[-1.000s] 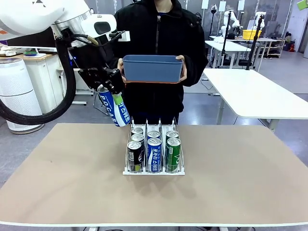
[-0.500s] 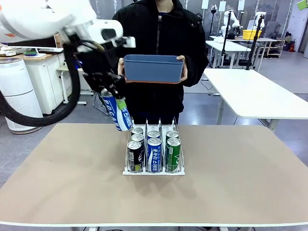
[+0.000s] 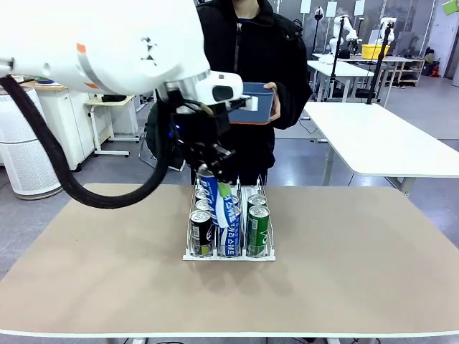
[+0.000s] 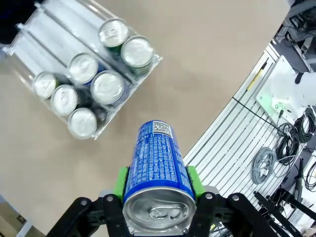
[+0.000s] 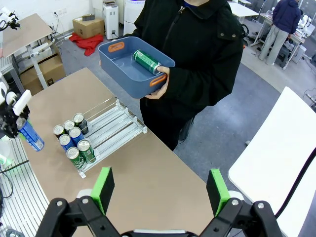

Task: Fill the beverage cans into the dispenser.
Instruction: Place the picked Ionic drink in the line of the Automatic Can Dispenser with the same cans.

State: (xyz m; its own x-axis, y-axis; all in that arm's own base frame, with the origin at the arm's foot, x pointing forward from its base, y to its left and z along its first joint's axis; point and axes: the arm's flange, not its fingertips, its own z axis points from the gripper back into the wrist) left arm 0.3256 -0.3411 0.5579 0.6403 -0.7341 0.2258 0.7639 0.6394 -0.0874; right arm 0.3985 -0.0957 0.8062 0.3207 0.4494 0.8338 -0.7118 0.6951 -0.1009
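Front view is pretty blocked for us. The left arm [image 3: 107, 36] covers most of the blue bin [image 3: 258, 104] that the person [image 3: 276, 50] holds behind the dispenser [image 3: 229, 256]. The blue-and-white can [image 3: 215, 204] hangs tilted right in front of the dispenser's middle lane, so the front cans there are hard to make out. We can't tell how high above the dispenser it sits.

In the left wrist view, the far end of the dispenser is cut off at the edge. Seven loaded cans [image 4: 107, 87] are bunched at its near end: three in one outer lane, two in the middle, two in the other.

The left gripper [image 4: 157, 180] is clamped on the blue-and-white can. Green pads [image 4: 120, 181] press on opposite sides near its silver top, and the body sticks out past the fingertips.

The right gripper [image 5: 160, 190] is up high, well away from the dispenser, fingers spread wide with nothing between them. From there we see one green can [image 5: 146, 61] lying in the bin.
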